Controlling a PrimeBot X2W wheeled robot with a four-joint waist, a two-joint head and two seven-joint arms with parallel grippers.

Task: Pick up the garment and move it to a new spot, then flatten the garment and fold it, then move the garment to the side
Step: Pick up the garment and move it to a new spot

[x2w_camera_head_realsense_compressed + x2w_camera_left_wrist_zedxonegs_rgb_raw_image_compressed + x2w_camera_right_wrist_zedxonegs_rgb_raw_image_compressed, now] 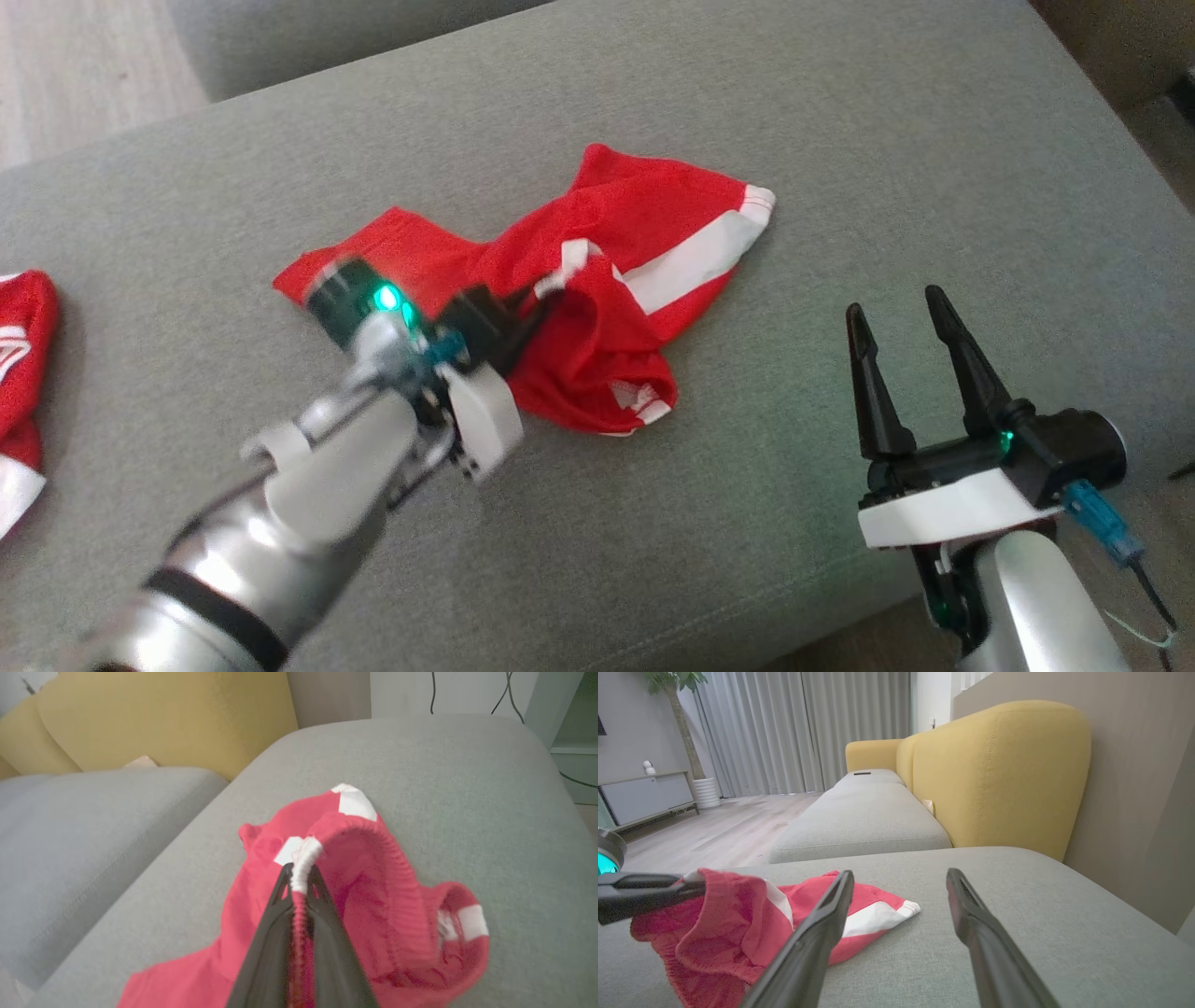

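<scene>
The garment (616, 252) is a pair of red shorts with white stripes, crumpled on the grey cushion (840, 140) near its middle. My left gripper (551, 291) is shut on its elastic waistband and lifts that edge off the cushion; in the left wrist view the white and red band (303, 858) sits pinched between the two dark fingers (275, 933). The rest of the garment (738, 919) still lies on the cushion. My right gripper (901, 313) stands open and holds nothing, to the right of the garment, near the cushion's front edge.
Another red and white garment (19, 373) lies at the cushion's left edge. A yellow sofa back (999, 770) rises behind the cushion, with a second grey seat (864, 816) beyond. Wooden floor (705, 830) lies to the far side.
</scene>
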